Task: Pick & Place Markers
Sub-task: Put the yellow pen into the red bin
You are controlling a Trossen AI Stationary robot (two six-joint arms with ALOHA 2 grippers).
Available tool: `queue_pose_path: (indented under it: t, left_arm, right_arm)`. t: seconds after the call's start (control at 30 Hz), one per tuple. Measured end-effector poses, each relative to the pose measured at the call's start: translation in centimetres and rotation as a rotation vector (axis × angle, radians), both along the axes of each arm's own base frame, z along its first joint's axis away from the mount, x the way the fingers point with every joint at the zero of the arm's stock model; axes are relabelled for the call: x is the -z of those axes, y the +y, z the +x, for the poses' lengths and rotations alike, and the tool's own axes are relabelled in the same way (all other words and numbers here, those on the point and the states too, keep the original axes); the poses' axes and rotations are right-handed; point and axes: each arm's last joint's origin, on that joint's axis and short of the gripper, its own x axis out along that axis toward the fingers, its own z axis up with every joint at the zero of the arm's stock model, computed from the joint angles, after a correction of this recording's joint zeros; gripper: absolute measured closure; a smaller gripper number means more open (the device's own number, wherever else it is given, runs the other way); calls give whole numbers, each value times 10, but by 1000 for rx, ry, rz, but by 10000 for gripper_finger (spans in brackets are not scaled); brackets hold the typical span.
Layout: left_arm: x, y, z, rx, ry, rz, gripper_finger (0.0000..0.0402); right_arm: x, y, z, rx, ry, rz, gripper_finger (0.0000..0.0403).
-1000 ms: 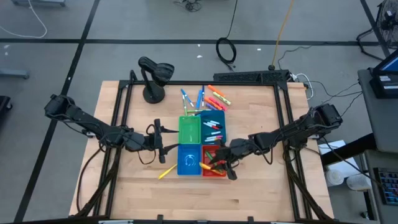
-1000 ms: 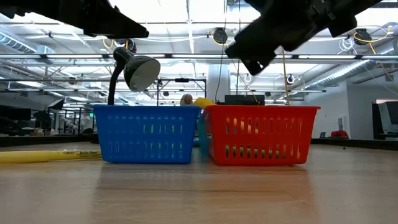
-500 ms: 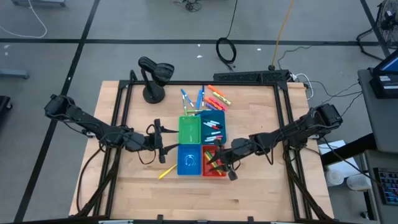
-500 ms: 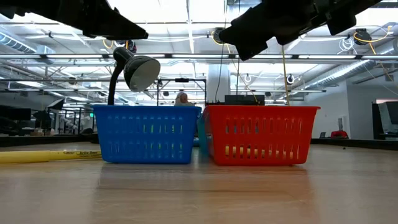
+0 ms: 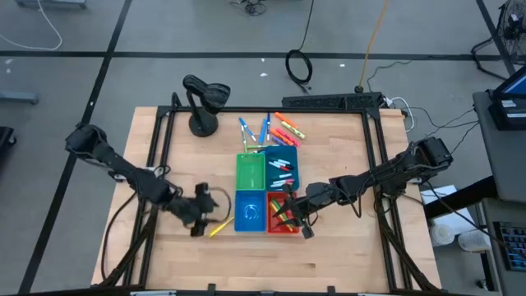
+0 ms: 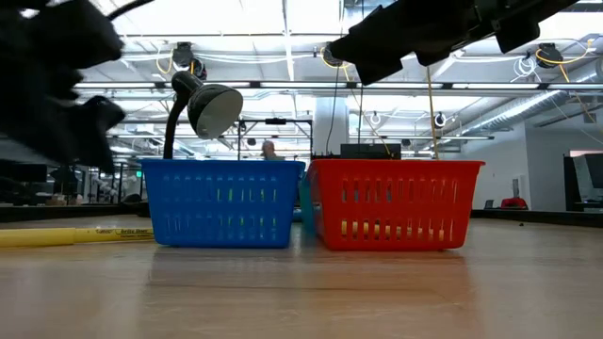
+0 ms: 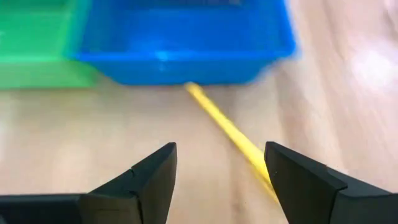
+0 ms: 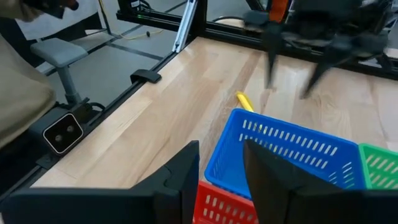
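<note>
Yellow marker on bench, touching blue bin. Left pincer just swung down beside it, wide open, empty: pickup likely next. Right pincer half-open, empty, above red bin.

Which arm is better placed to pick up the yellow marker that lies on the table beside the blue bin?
The left. The left gripper is open, right above the yellow marker. The right gripper hangs over the red bin, beyond the blue bin.
</note>
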Motion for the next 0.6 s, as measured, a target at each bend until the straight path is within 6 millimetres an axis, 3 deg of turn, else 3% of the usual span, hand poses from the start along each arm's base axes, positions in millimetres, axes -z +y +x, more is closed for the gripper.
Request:
queue_pose_path:
  t: [0.17,0.27,0.43,0.6]
  left_arm:
    - [2,-31,11,12,37,-29,156]
    - [12,-40,22,-27,144,18,156]
    - [31,-46,40,-78,320,28,156]
    - [37,-43,49,-85,379,-17,156]
  right_arm:
    - [0,-2,1,9,-4,1,293]
    - [0,-5,2,17,-4,3,292]
    - [0,-6,2,22,1,4,293]
    - [0,-6,2,29,11,24,295]
